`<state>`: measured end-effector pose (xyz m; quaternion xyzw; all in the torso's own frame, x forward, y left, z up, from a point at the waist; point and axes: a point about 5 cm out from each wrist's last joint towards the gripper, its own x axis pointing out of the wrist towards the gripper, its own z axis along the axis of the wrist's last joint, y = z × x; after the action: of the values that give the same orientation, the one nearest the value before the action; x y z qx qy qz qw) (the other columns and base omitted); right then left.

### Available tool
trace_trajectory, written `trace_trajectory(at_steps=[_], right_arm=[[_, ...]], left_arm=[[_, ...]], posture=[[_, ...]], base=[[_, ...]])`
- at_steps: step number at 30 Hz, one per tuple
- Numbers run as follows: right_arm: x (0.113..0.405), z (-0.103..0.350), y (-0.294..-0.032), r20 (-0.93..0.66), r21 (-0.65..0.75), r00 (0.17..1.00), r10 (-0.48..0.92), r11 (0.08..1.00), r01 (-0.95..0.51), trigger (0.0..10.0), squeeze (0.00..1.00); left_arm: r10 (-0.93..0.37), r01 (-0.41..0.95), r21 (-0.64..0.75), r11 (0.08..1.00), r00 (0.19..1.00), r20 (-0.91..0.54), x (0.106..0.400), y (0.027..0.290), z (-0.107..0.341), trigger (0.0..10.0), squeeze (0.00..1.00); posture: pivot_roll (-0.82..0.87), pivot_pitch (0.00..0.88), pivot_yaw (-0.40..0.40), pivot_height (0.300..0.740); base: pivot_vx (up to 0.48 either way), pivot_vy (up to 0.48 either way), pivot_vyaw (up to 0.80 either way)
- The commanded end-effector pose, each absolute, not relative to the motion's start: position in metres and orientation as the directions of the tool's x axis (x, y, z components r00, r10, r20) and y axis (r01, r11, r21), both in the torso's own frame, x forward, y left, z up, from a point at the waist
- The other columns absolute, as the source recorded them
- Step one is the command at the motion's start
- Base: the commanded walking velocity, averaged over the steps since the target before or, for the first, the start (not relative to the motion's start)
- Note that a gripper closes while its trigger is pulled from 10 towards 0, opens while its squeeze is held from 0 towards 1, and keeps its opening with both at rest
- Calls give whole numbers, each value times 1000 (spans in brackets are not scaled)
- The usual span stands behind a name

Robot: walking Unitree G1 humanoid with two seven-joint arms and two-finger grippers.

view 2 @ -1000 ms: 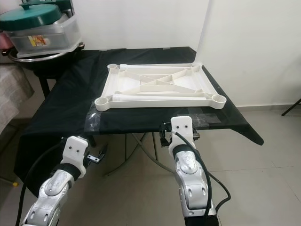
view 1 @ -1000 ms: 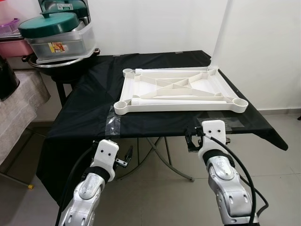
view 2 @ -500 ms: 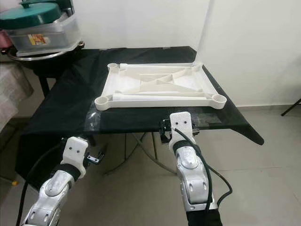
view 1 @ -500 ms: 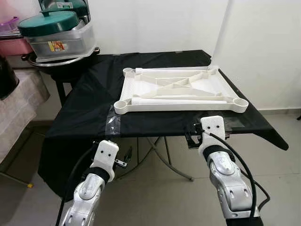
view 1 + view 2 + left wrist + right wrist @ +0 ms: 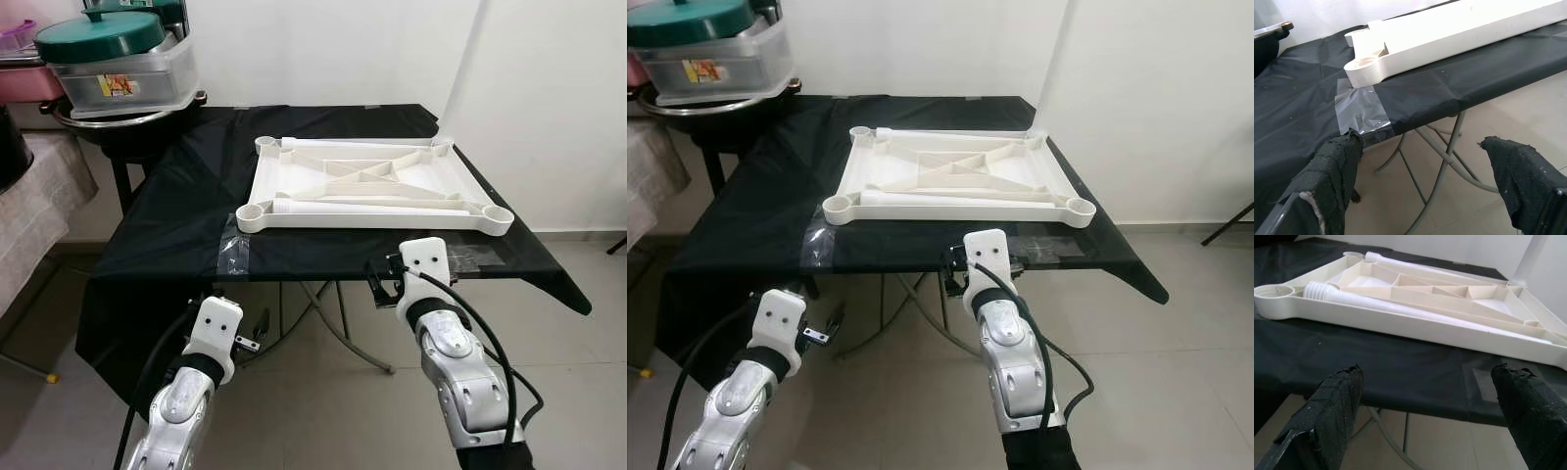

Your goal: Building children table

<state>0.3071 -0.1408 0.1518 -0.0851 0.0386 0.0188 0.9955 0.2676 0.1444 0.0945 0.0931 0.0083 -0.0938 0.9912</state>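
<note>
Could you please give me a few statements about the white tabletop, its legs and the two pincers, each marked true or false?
1. The white tabletop lies upside down on the black cloth. True.
2. The right pincer grips a leg. False: open, empty, short of the table edge.
3. White legs lie loose inside the tabletop. True.
4. The left pincer is shut. False: its fingers are apart.
5. The tabletop rests on the floor. False: on the cloth-covered table.

A home: tiled floor [image 5: 323, 411], stacked cookware [image 5: 116, 69], cloth-covered folding table [image 5: 186, 235].
</note>
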Motion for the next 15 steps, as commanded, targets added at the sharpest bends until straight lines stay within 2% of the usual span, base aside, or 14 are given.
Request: trace_trajectory(at_steps=[1, 15], right_arm=[[306, 148, -139, -90, -158, 995, 45, 986, -59, 10000, 0], [306, 146, -135, -91, -151, 994, 52, 986, -65, 10000, 0]], left_arm=[[-182, 187, 184, 965, 982, -41, 264, 144, 94, 10000, 0], [-148, 157, 202, 967, 987, -57, 265, 154, 90, 10000, 0]], posture=[[-14, 0, -30, 740], [-15, 0, -47, 740]], base=[[0, 0, 0], [0, 0, 0]])
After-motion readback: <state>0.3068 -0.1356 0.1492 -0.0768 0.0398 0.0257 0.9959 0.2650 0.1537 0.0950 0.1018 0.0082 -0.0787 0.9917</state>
